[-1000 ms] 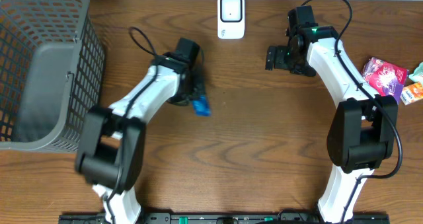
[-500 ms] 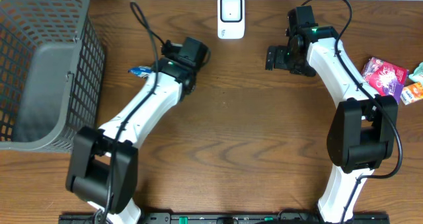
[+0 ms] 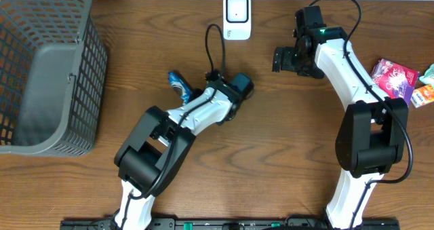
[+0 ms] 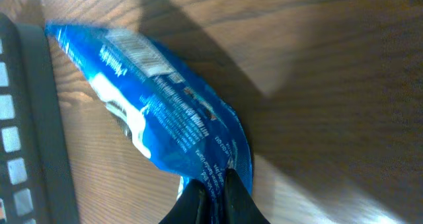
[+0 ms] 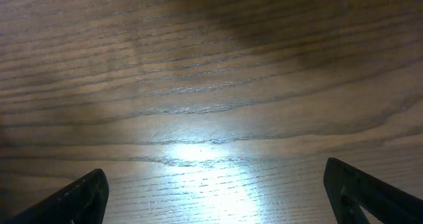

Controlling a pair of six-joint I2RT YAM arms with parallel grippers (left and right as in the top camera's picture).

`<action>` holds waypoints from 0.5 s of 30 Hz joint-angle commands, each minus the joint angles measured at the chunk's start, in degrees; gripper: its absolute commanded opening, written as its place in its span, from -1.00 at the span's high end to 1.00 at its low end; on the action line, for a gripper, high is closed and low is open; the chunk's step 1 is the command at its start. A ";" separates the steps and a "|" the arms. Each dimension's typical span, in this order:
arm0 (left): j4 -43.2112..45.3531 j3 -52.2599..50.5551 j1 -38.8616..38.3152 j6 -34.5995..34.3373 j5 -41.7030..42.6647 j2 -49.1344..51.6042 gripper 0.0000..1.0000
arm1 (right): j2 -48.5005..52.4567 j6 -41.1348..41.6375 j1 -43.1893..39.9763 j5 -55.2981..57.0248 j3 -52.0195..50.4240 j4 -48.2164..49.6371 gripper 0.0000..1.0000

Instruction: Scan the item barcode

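Note:
The item is a blue snack packet (image 3: 178, 83) held just above the wood left of centre, and it fills the left wrist view (image 4: 158, 112) with small white print facing the camera. My left gripper (image 3: 192, 93) is shut on the packet's near end, both fingertips (image 4: 231, 194) pinching the foil. The white scanner (image 3: 237, 16) stands at the back edge, up and to the right of the packet. My right gripper (image 3: 280, 59) hangs open right of the scanner, with only bare wood between its fingers (image 5: 73, 201).
A grey wire basket (image 3: 44, 67) fills the left end of the table; its rim (image 4: 26, 118) shows beyond the packet. A pink packet (image 3: 395, 77) and other small packs (image 3: 424, 87) lie at the right edge.
My left arm swung the blue packet from the table's centre out left toward the basket, then back right. Its wrist now sits below the scanner. The right arm has not moved.

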 commanded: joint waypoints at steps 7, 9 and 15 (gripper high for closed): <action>-0.68 -0.11 -1.90 -7.13 19.39 -5.77 0.86 | -0.81 0.79 0.35 0.74 -0.31 -0.02 -0.99; -0.70 -0.11 -1.90 -7.32 22.73 -8.11 0.85 | -0.81 0.79 0.35 0.74 -0.31 -0.02 -0.98; -0.72 -0.11 -1.90 -7.30 25.90 -15.08 0.43 | -0.81 0.79 0.35 0.76 -0.31 -0.02 -0.99</action>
